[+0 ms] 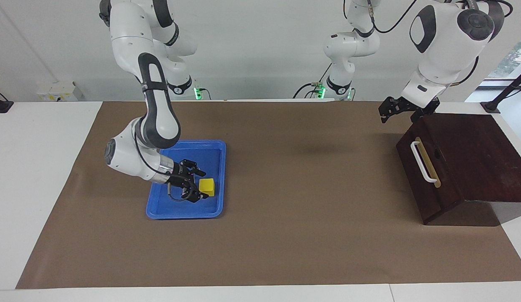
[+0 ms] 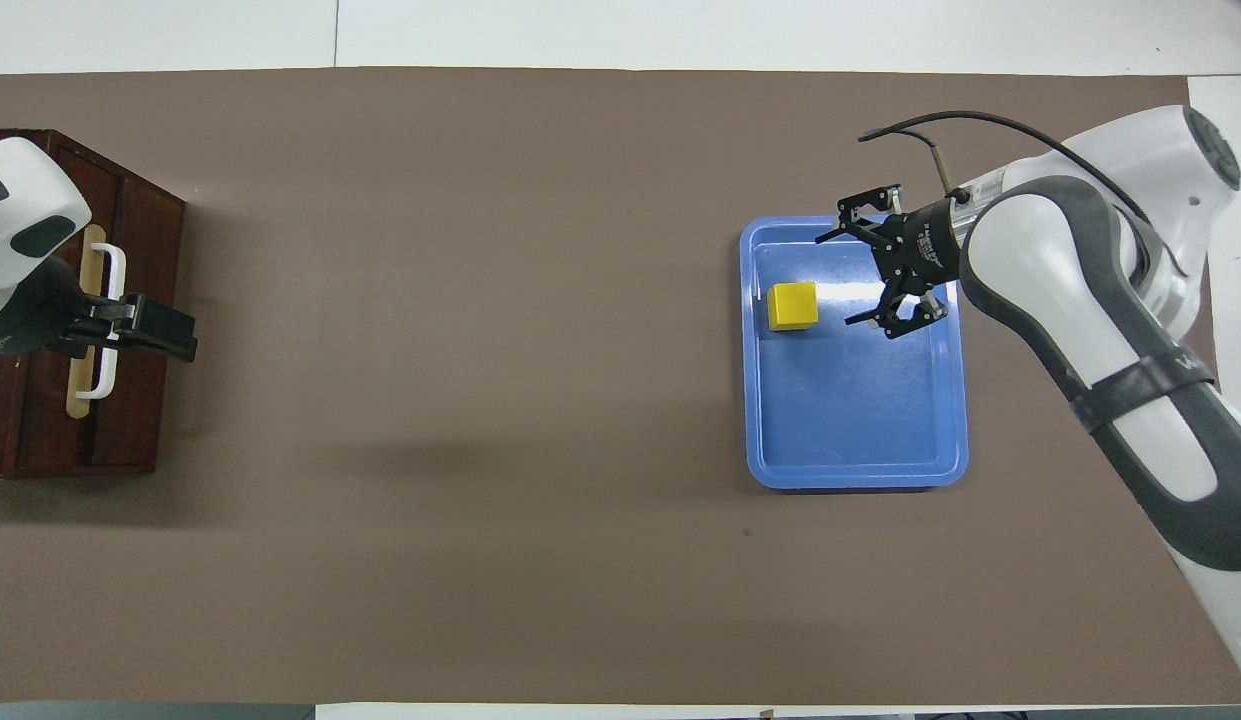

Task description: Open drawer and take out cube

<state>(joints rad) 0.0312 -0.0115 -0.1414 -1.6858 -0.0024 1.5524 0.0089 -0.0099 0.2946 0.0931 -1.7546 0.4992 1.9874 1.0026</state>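
The small bright yellow cube (image 1: pixel 207 186) sits free in the blue tray (image 1: pixel 210 147), right pincer (image 1: pixel 196 184) spread beside it; left pincer (image 1: pixel 385 114) seemingly spread above the shut drawer (image 1: pixel 424 176).

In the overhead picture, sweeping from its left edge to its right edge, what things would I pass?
drawer → left gripper → cube → right gripper; the cube lies in the blue tray.

A robotics lab: two white robot arms (image 1: pixel 151 96) mounted at twelve o'clock of a paper-covered bench (image 1: pixel 285 251), bare white walls.
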